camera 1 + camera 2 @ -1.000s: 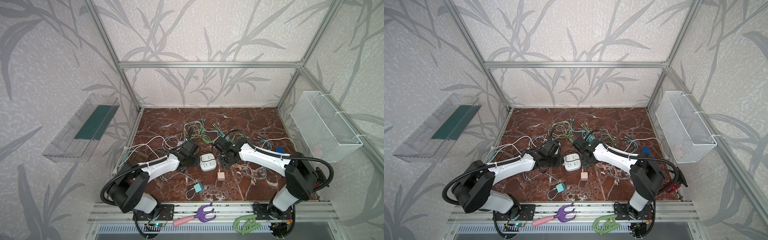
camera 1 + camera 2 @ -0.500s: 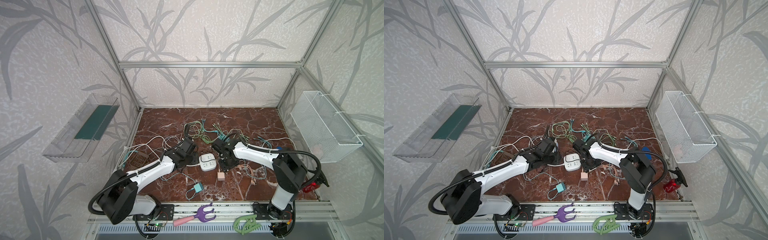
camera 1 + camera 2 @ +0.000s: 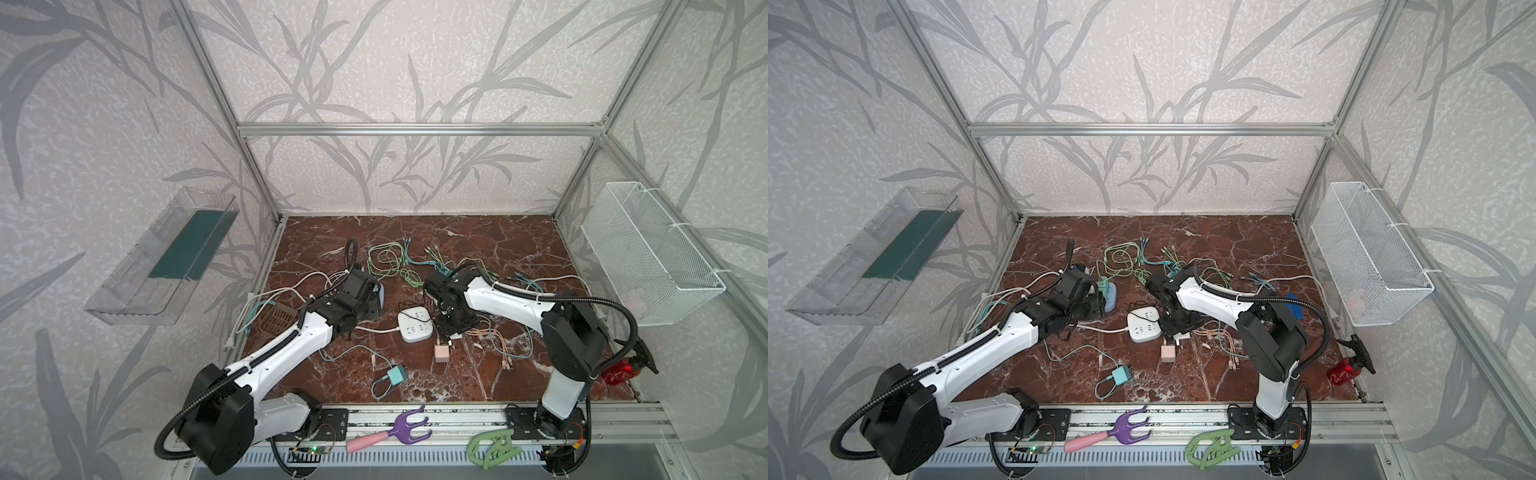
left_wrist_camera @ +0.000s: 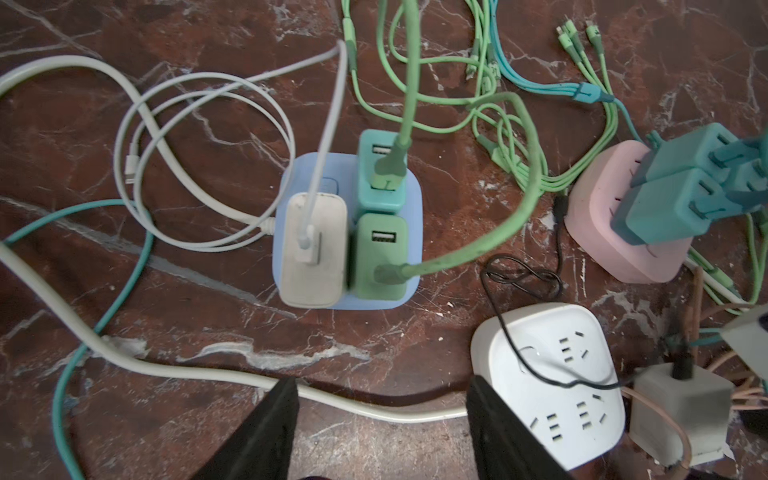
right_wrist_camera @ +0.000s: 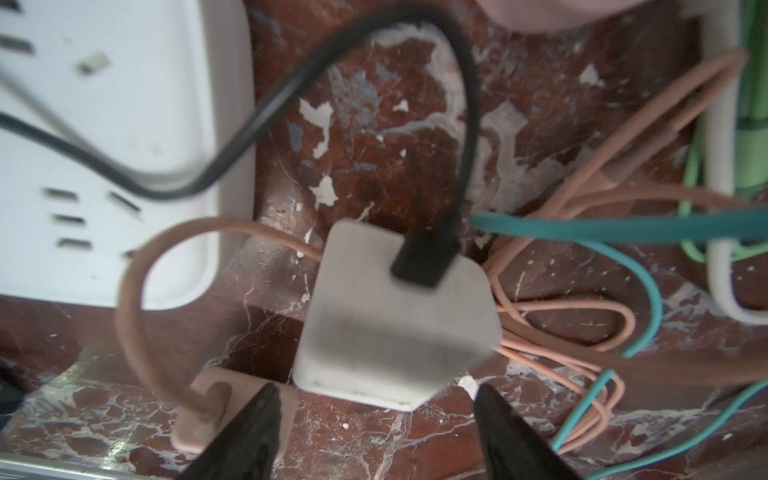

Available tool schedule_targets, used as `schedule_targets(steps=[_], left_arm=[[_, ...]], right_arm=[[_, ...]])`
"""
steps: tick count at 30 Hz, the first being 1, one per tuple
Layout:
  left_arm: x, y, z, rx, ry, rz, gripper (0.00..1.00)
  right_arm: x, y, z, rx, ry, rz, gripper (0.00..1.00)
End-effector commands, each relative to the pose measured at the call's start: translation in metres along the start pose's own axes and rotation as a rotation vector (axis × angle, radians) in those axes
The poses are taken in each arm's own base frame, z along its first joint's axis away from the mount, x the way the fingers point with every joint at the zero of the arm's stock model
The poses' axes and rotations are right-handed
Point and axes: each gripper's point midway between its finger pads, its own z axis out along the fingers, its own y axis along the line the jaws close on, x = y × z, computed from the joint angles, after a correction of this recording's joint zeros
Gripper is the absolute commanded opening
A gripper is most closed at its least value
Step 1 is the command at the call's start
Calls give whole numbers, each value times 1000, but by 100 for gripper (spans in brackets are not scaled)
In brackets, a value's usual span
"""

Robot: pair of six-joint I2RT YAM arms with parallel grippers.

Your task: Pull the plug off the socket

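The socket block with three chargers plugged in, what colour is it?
Light blue. The socket block shows best in the left wrist view.

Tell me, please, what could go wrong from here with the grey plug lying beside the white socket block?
The black cable of the grey plug lies across the white socket block; moving the plug may drag it.
A peach cable loops beside the open right gripper, whose fingers could snag it.
The open left gripper hangs over the white cord and might catch it.

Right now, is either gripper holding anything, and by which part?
Nothing held: left gripper open over the white cord; right gripper open, white charger ungripped before it.
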Motion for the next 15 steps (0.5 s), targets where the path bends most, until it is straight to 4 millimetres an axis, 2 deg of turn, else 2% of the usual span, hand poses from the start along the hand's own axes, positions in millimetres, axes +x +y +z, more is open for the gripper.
schedule_targets(steps=[1, 5, 9, 12, 15], left_arm=[[-13, 12, -10, -48, -21, -26, 66], [-18, 21, -11, -66, -23, -43, 66], [-21, 29, -8, -81, -13, -59, 66], [-23, 31, -4, -78, -2, -64, 66], [-27, 30, -1, -73, 4, -63, 65]], right_arm=[[-1, 2, -11, -14, 11, 16, 79], [-8, 4, -21, -21, -12, 21, 79], [-18, 2, -40, -9, -67, 24, 81], [-32, 1, -60, -13, -155, 28, 81], [-52, 10, -77, -67, -269, 23, 79]])
